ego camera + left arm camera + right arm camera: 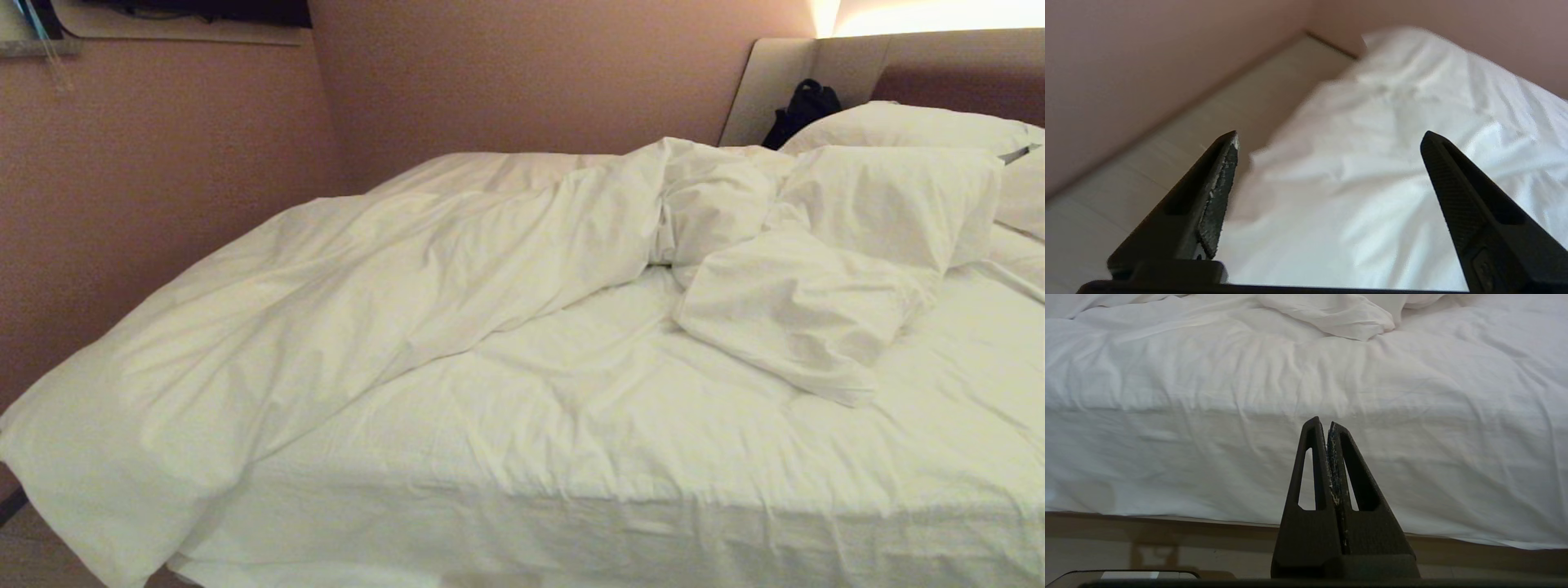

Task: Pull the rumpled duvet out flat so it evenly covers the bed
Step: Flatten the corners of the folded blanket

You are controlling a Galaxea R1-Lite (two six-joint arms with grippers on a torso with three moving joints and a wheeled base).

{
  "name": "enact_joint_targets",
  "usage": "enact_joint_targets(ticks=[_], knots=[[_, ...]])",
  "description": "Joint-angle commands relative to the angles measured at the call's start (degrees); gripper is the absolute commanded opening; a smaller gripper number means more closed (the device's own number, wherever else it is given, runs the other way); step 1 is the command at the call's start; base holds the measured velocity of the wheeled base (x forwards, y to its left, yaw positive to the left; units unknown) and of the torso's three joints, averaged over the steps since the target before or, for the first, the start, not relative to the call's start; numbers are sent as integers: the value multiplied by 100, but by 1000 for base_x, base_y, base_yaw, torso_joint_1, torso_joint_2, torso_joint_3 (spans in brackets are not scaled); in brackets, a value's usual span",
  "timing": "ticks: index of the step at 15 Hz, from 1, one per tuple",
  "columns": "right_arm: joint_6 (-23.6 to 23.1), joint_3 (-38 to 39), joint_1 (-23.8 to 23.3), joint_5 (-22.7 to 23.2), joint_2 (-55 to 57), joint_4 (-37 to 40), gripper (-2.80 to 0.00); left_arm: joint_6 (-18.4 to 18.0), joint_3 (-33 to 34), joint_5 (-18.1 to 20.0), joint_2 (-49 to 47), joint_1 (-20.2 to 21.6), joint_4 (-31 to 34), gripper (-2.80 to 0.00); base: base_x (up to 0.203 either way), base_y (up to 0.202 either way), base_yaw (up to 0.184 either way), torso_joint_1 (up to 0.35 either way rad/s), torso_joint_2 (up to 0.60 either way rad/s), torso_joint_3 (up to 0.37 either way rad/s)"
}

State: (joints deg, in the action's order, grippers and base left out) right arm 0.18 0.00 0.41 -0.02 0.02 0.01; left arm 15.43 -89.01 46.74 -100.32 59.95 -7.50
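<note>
Duvet (pixel 343 278) – puffy, creased white cotton – lies bunched diagonally across the bed (pixel 620 457), from 8 o'clock up to 1, one corner spilling off the edge. Plump pillows (pixel 890 204) sit at 2 o'clock. Left tool (pixel 1329 139) spread wide, empty, above the duvet's corner; right tool (pixel 1327 424) closed, empty, facing the mattress side.

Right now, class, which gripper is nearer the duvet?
Left. The left gripper hangs open just above the duvet, while the right gripper sits shut, low beside the bed.

right pincer (pixel 1328 426) closed, facing the sheeted mattress side.
</note>
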Motion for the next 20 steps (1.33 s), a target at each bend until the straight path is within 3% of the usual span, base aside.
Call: enact_joint_targets(ticks=[1, 7, 15, 17, 20], knots=[[-1, 0, 2, 2, -2, -1, -280, 12, -63, 32, -419, -368, 116, 0, 0, 0, 0, 0, 0, 0], [-1, 0, 2, 2, -2, -1, -280, 12, 5, 9, -511, -1356, 852, 0, 0, 0, 0, 0, 0, 0], [-1, 0, 2, 2, -2, -1, -280, -116, 16, -85, -584, -2290, 1886, 0, 0, 0, 0, 0, 0, 0], [-1, 0, 2, 2, -2, -1, -280, -146, 16, -229, -544, -2529, 2106, 0, 0, 0, 0, 0, 0, 0], [-1, 0, 2, 2, -2, -1, -280, -175, 23, -808, -499, -2956, 2443, 0, 0, 0, 0, 0, 0, 0]])
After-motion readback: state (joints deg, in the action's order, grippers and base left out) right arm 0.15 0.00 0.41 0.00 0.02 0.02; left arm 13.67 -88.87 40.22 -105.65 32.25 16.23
